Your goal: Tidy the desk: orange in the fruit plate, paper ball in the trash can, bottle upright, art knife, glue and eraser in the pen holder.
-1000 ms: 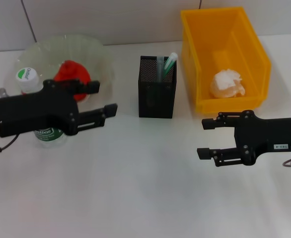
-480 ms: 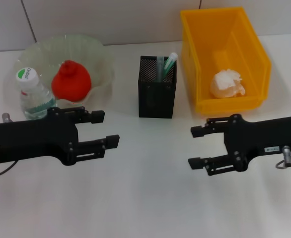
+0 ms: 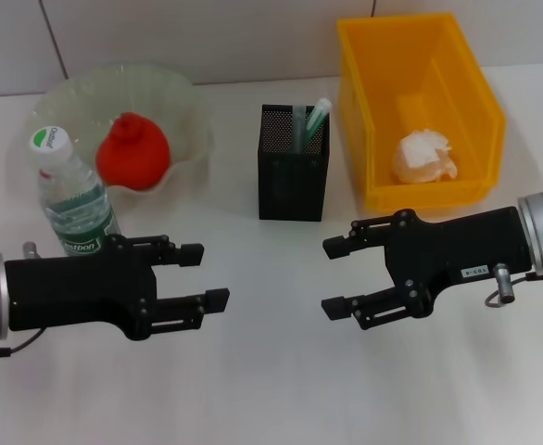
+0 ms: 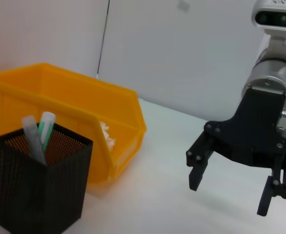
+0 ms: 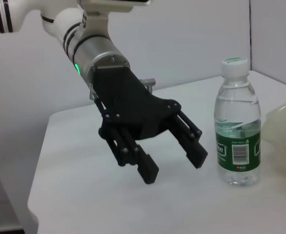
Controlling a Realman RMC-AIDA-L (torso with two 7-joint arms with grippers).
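Beside the fruit plate [image 3: 183,102] the bottle [image 3: 72,199] stands upright, probably light, smooth and slippery, best held at its labelled middle, while the left gripper [image 3: 197,276] and right gripper [image 3: 336,276] hover with fingers apart, holding nothing.

pen holder [image 3: 293,176] contents visible; plate [image 5: 285,127] cut off in the right wrist view.

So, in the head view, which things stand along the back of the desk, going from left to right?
Bottle → fruit plate holding the red-orange fruit → pen holder → yellow trash can with the paper ball inside.
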